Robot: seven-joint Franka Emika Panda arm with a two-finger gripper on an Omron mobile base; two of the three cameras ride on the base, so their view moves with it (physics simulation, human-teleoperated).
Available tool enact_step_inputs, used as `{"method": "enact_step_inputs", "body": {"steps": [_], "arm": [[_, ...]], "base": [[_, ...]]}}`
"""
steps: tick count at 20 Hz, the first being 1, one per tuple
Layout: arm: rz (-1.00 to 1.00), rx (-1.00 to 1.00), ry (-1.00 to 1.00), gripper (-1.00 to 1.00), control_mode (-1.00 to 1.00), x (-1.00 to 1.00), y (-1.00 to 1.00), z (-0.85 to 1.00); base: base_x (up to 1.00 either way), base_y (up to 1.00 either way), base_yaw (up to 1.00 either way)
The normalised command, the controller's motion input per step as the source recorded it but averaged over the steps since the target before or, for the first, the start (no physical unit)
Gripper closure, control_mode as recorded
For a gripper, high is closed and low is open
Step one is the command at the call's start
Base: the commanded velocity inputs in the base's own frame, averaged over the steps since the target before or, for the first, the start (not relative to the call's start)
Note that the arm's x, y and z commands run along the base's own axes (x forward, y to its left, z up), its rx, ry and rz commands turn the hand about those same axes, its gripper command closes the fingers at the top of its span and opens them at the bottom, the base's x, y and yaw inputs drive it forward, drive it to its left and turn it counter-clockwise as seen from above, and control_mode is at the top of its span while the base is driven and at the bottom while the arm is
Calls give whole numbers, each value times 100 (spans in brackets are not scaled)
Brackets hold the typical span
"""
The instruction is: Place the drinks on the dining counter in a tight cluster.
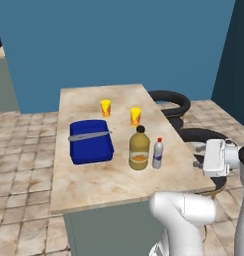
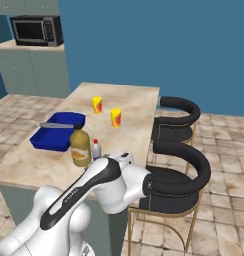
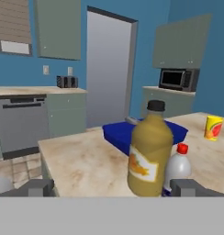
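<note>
We see the bench, a beige marble-look island, running through the middle of the left base view. Near its centre right stands the amber bottle with a black cap and orange label, and just beside it, to its right, the small silver-white bottle with a red cap; whether the two touch we cannot tell. To their left lies a blue tray with a grey utensil across it. Higher in the frame stand two yellow cups, well apart from the bottles.

In the hand view the fingers rise at the bottom left and bottom right, spread wide and holding nothing. The amber bottle sits between them at lower centre, the silver-white one behind it to the right. Two black stools stand along the bench's right edge in the right base view.
</note>
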Motion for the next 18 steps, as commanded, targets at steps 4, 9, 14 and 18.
{"method": "enact_step_inputs", "body": {"steps": [4, 9, 14, 18], "arm": [[0, 0, 0, -100, 100, 0, 0, 0], [0, 0, 0, -100, 100, 0, 0, 0], [0, 0, 0, -100, 100, 0, 0, 0], [0, 0, 0, -100, 100, 0, 0, 0]], "base": [[-59, 14, 3], [-43, 25, 31], [-16, 33, 78], [-13, 27, 89]]}}
